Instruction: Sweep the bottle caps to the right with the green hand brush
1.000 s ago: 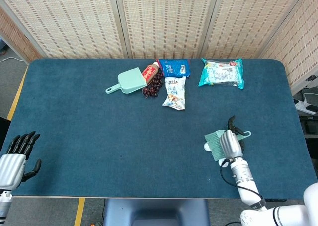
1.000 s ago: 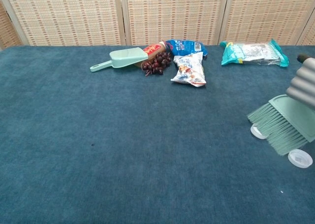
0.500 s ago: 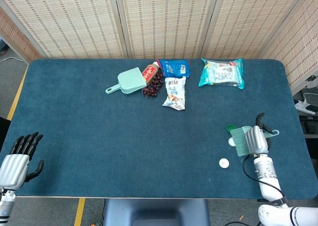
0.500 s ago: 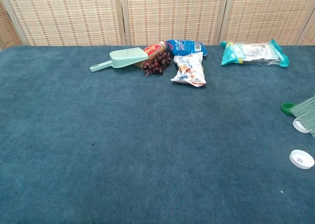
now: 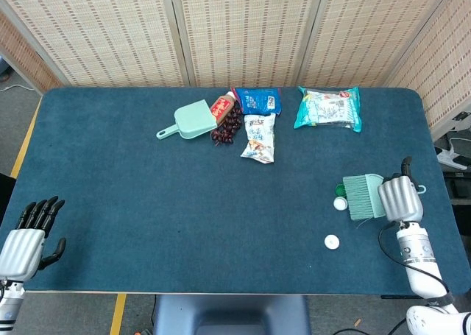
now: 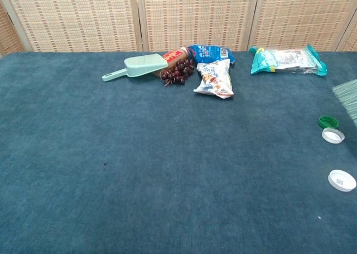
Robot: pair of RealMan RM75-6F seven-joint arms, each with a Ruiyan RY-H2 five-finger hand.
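Across the whole scene the blue table is spreading out in front of the woven screens, and at 1 o'clock on it the teal snack packet is lying flat, with the blue packet, the white packet, the pale green scoop, the red-labelled bottle and the dark grapes clustering together just to its 9 o'clock. At 3 o'clock your right hand is gripping the green hand brush by its handle, the bristles pointing toward 9 o'clock; in the chest view only the bristle tips are showing at the frame edge. At 8 o'clock your left hand is hanging beside the table edge, holding nothing, fingers extended and slightly apart. Just at the bristles' 9 o'clock side the green bottle cap and a white bottle cap are sitting side by side, nearly touching, while a second white cap is lying apart from them toward 6 o'clock.
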